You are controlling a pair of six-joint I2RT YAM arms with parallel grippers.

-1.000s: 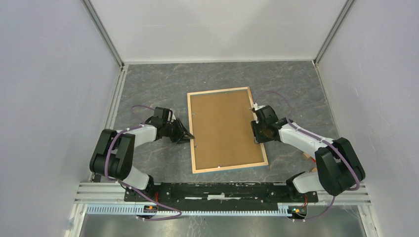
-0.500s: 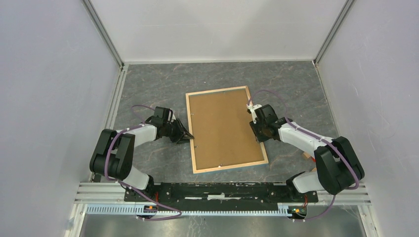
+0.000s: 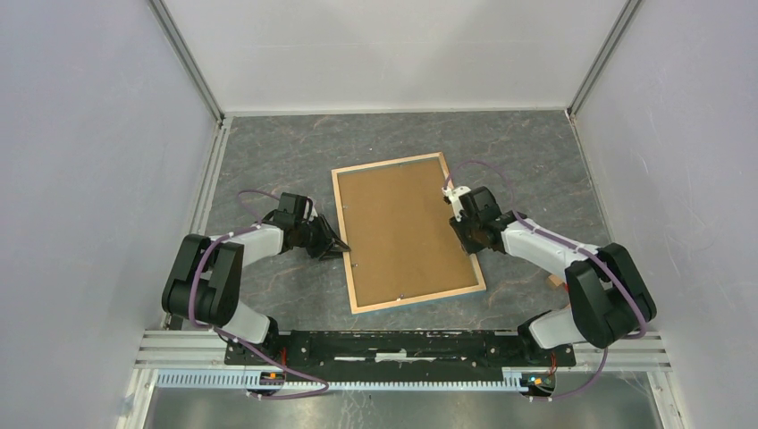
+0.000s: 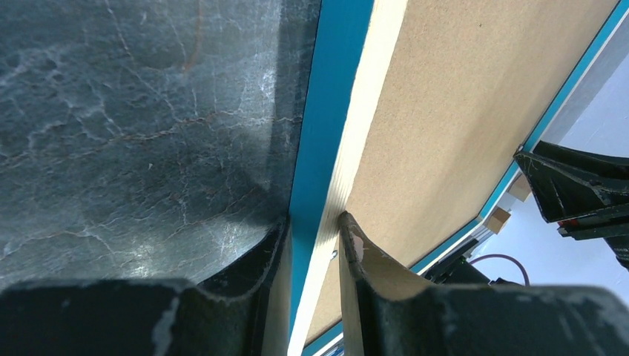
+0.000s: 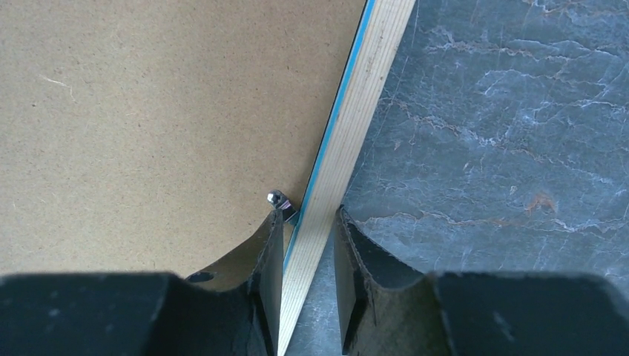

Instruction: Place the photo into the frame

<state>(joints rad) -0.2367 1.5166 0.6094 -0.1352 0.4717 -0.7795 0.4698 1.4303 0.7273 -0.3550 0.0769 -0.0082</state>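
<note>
**Both arms hold the frame by its long rims, back side up**

Frame (image 3: 416,298) lies mid-table (image 3: 268,152), wood-rimmed back facing up, skewed a bit so its far end leans left. Backing board (image 3: 402,228) sits inside the rim and fills it. The photo is not visible in any view. It is probably under the board against the pane, but that can't be confirmed.

Left tool (image 3: 338,246) is clamped on the frame's left rim, one finger on the blue outer edge and one on the board side. Right tool (image 3: 467,234) is pinching the right rim the same way, just beside a small metal tab (image 5: 276,197) at the board's edge.

The left wrist view shows a shadow beneath the blue edge. Can't tell if that side is off the table.

Step, as a judgement: late in the task. The board is already in, and the two arms are handling the loaded frame, either to square it or turn it over.

The next move calls for both arms opening their grips to release the frame. The rim is thin, so uneven pull could twist it or let it slip out.
</note>
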